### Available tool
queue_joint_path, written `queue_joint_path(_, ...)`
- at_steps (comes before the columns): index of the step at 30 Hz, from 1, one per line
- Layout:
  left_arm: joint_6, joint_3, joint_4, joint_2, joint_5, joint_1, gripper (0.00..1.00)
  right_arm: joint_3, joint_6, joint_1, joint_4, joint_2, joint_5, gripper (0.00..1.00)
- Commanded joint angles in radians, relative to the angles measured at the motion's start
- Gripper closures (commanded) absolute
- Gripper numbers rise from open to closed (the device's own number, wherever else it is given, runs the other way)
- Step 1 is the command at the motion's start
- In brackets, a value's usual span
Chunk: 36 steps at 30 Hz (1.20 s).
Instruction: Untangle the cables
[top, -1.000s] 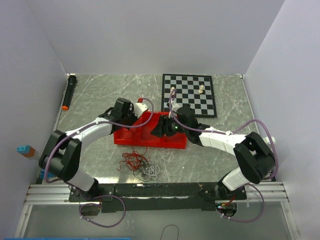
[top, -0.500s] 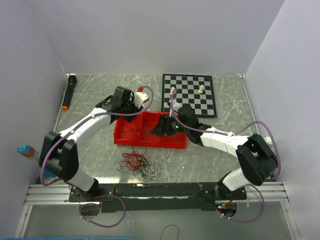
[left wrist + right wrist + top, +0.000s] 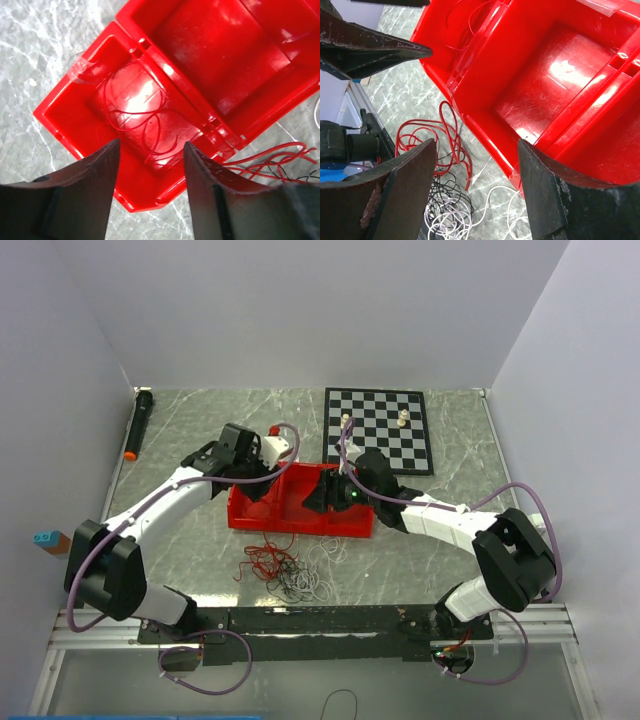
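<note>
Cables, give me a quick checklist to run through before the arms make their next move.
1. Left pincer open and empty: ok.
2. Right pincer open and empty: ok.
3. Red wire lies inside the tray: ok.
4. Compartment beneath the right one is bare: ok.
5. Tangle in front of the tray separated: not ok; red, black and white strands overlap.
6. Strands free of the tray's edge: cannot tell.
</note>
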Motion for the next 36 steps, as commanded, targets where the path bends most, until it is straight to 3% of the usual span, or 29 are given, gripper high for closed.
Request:
queue_joint_path(1, 0.031, 0.062, 0.001, -0.010, 0.013, 0.016, 0.38, 0.031, -0.025, 0.005, 0.011, -0.034, 0.005, 0.27)
queue_joint_path(4, 0.103, 0.124, -0.068, -0.062, 0.101, 0.016, 0.20, 0.030, -0.055, 0.011, -0.019, -0.052, 0.023, 0.27)
queue_joint_path(7, 0.252, 0.112, -0.209, -0.172, 0.282, 0.016, 0.01, -0.011, -0.085, 0.034, -0.018, -0.118, 0.043, 0.23)
queue_joint_path(11, 0.568, -0.005, -0.391, -0.334, 0.465, 0.012, 0.03, -0.071, -0.096, 0.087, -0.030, -0.228, 0.062, 0.21)
queue_joint_path(14, 0.601, -0.081, -0.409, -0.392, 0.468, -0.022, 0.01, -0.099, -0.128, 0.164, -0.081, -0.279, 0.100, 0.23)
queue_joint_path(19, 0.617, -0.169, -0.338, -0.371, 0.447, -0.025, 0.12, -0.084, -0.205, 0.325, -0.184, -0.227, 0.140, 0.25)
queue_joint_path(24, 0.619, -0.215, -0.257, -0.328, 0.441, -0.025, 0.16, -0.068, -0.200, 0.356, -0.155, -0.143, 0.103, 0.27)
queue_joint_path(29, 0.634, -0.210, -0.263, -0.296, 0.494, -0.027, 0.20, -0.016, -0.194, 0.364, -0.222, -0.042, 0.024, 0.57)
queue_joint_path(36, 0.737, -0.256, -0.298, -0.328, 0.510, -0.027, 0.28, -0.044, -0.191, 0.374, -0.380, -0.049, 0.002, 0.61)
